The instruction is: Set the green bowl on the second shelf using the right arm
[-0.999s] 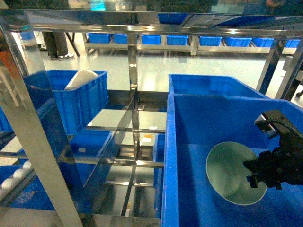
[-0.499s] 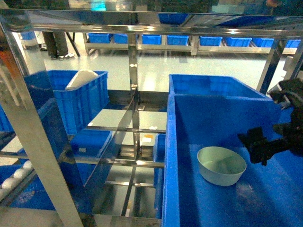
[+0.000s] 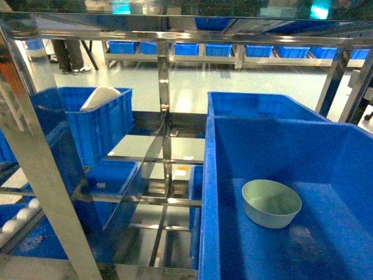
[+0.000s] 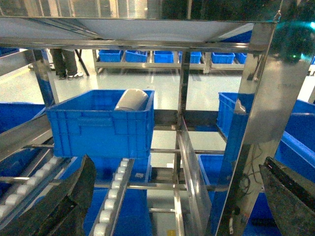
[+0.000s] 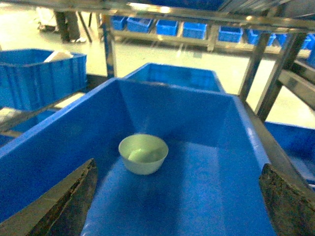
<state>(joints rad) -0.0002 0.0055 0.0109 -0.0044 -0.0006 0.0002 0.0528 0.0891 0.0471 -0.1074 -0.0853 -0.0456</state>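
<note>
Right gripper [image 5: 177, 206] hangs spread wide, holding nothing, its dark fingers [image 5: 64, 201] at the frame's lower corners. Centre-frame, the green bowl [image 5: 143, 153] sits upright in a blue crate [image 5: 206, 187]; it looks light, stiff and smooth, so pinching its flared rim seems safest.

A pale, glossy floor [image 3: 192, 87] fills the middle of the head view and throws back bright overhead light, and along its far edge at 12 o'clock runs a low steel rack [image 3: 233, 55] lined with a row of small blue bins [image 3: 218, 49]. At 10 o'clock a person's legs [image 3: 69, 53] stand on that floor beside a dark slanted stand. Nearer in, shiny steel uprights [image 3: 165, 99] and crossbars frame the view, with a blue crate [image 3: 96, 125] at 9 o'clock and white rollers [image 4: 115, 196] below it.
</note>
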